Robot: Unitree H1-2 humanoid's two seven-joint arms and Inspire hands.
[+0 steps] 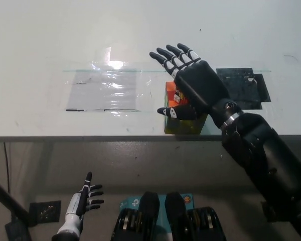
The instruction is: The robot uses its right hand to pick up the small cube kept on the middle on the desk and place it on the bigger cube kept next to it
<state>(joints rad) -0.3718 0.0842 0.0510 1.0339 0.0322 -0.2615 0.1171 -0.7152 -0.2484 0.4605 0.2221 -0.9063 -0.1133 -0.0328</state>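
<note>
- Small cube (171,93) shows as an orange-red block with a lighter patch on one face, right of centre in the frame, mostly hidden under the black palm; only its left side is visible.
- It appears to sit on top of a larger yellow-green block, the bigger cube (183,127), which stands at the near edge of the desk (40,40), just below centre-right of the frame. Whether it rests squarely there cannot be told, since the palm covers the join.
- Right hand (190,83) hovers over both cubes with its fingers spread wide toward the upper middle of the frame and its thumb hanging beside the stack; it grips nothing.
- Judged from that, the placing looks done or all but done: the cube seems to be up on the bigger one and the hand has let go. What is left is for the hand to draw clear without knocking the stack.
- Left hand (85,198), white, rests at the lower left of the frame below the desk edge, fingers apart and empty.
- A clear plastic sheet (104,90) lies left of the cubes and a black patch (243,85) to their right, both apart from the stack.
</note>
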